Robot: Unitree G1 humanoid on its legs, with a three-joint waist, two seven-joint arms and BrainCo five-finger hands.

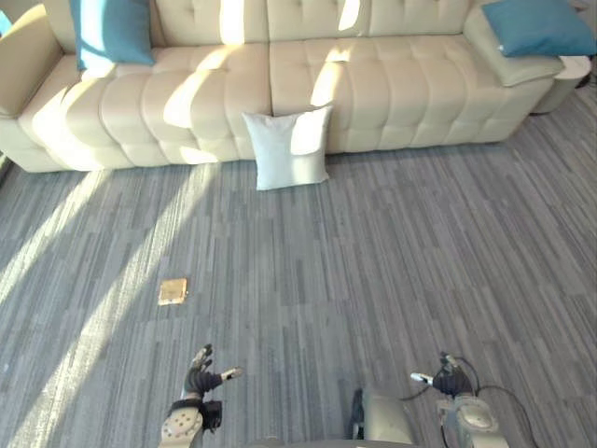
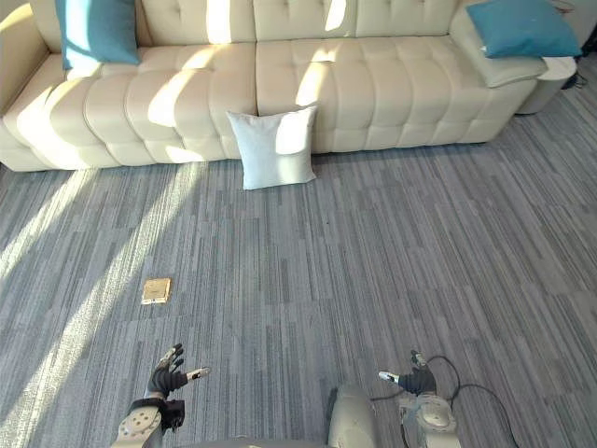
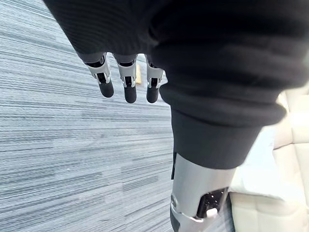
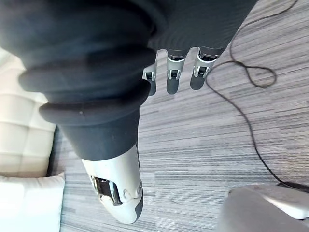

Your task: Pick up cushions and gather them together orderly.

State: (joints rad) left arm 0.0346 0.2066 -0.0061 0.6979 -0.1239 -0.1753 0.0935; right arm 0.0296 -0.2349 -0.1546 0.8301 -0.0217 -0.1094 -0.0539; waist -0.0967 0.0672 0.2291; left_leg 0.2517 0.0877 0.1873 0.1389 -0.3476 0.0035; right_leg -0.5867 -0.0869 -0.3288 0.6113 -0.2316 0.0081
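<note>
The left hand (image 1: 199, 375) hangs low and empty, its fingers (image 3: 129, 89) straight and loosely spread with the thumb standing apart. The right hand (image 1: 446, 378) hangs the same way at the other side, fingers relaxed and holding nothing. Both are above bare grey carpet floor (image 1: 392, 261).

A little ahead of the left hand, slightly to its outer side, a small tan square plate (image 1: 173, 291) lies flat on the floor. Well ahead of both hands, roughly between their lines of reach, the white cushion (image 1: 290, 149) stands on the floor, leaning upright against the front of the cream sofa (image 1: 401, 75). Further off, a teal cushion (image 1: 112, 30) rests against the sofa back far ahead of the left hand. A second teal cushion (image 1: 541, 26) lies on the armrest far ahead of the right hand.

The step in hand looks like the approach to the white cushion, which neither hand can reach from here. The robot likely needs to walk forward until the cushion is just below the hands. It is soft and will probably sag from a one-corner pinch, so closing one hand on each side edge should carry it squarely. Pushing forward would only press it into the sofa, so coming down from above suits better. The cushion can then go on the seat beside a teal one.
</note>
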